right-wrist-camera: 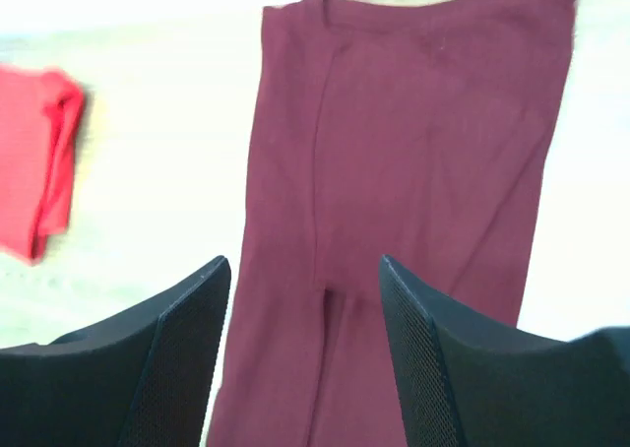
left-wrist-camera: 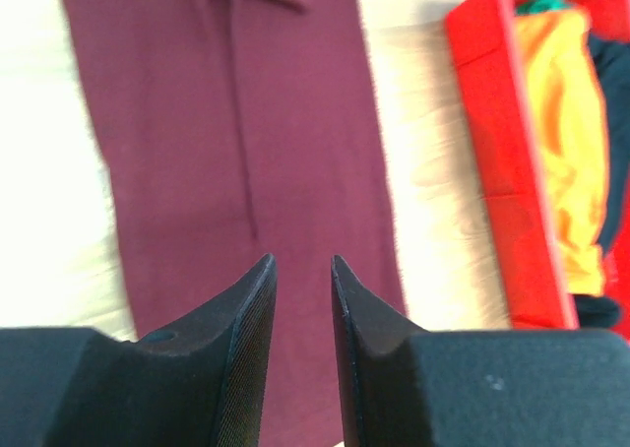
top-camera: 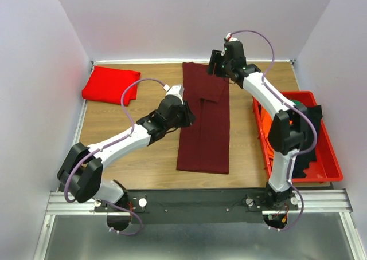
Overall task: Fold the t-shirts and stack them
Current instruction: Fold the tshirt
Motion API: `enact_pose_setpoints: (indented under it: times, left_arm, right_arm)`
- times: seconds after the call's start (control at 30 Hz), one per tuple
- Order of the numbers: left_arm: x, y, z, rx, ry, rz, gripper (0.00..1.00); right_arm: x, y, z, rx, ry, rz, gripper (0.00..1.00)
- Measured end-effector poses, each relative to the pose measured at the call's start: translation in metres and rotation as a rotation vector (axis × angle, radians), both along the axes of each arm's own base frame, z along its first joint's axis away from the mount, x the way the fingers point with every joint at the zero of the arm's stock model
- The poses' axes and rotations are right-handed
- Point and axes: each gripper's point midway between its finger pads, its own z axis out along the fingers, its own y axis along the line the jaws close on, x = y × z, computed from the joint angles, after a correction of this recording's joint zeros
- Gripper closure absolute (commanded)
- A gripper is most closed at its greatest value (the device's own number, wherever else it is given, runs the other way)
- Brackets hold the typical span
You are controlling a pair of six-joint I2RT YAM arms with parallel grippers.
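Note:
The dark maroon t-shirt (top-camera: 206, 134) lies flat mid-table, folded lengthwise into a long narrow strip running from far to near. The bright red t-shirt (top-camera: 110, 84) sits folded at the far left corner. My left gripper (top-camera: 188, 115) hovers over the strip's left edge about halfway along. In the left wrist view the left gripper (left-wrist-camera: 300, 260) has its fingers a narrow gap apart, with nothing between them and the maroon cloth (left-wrist-camera: 197, 122) below. My right gripper (top-camera: 217, 66) is over the strip's far end. The right gripper (right-wrist-camera: 305, 260) is wide open and empty above the maroon cloth (right-wrist-camera: 413, 152); the red shirt (right-wrist-camera: 39, 171) shows at the left.
A red bin (top-camera: 332, 157) stands at the right edge beside the right arm, holding orange, black and green clothes. Its wall (left-wrist-camera: 492, 171) and the orange cloth (left-wrist-camera: 566, 132) show in the left wrist view. White walls enclose the wooden table on three sides.

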Motion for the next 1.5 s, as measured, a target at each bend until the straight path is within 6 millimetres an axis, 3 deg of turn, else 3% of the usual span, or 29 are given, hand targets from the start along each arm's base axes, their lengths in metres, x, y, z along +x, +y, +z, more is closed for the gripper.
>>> enact_pose_setpoints:
  times: [0.03,0.1,0.17,0.23,0.33,0.43,0.53,0.73,1.5]
  left_arm:
    - [-0.003,0.001,-0.005,0.012,0.006,-0.003,0.64]
    - [-0.013,0.002,-0.021,0.047,0.025,-0.015,0.64]
    - [-0.028,0.001,-0.038,0.088,0.052,-0.038,0.64]
    - [-0.045,-0.003,-0.051,0.124,0.072,-0.067,0.64]
    - [-0.066,-0.01,-0.069,0.171,0.098,-0.114,0.64]
    - [-0.08,-0.016,-0.085,0.213,0.121,-0.149,0.64]
    - [-0.089,-0.018,-0.104,0.264,0.146,-0.166,0.63]
    - [-0.11,-0.022,-0.128,0.331,0.189,-0.209,0.63]
    - [-0.126,-0.021,-0.138,0.378,0.205,-0.248,0.59]
  right_arm:
    - [-0.007,0.002,0.003,0.009,-0.011,0.005,0.33]
    - [-0.029,0.008,-0.012,0.002,0.019,0.026,0.39]
    - [-0.043,0.017,-0.037,-0.012,0.068,0.049,0.42]
    - [-0.06,0.031,-0.082,-0.031,0.162,0.089,0.42]
    - [-0.073,0.039,-0.127,-0.05,0.26,0.115,0.42]
    - [-0.076,0.039,-0.15,-0.052,0.309,0.114,0.42]
    - [-0.074,0.04,-0.158,-0.05,0.323,0.109,0.43]
    - [-0.06,0.047,-0.158,-0.026,0.304,0.096,0.56]
    - [-0.049,0.054,-0.172,-0.006,0.316,0.074,0.75]
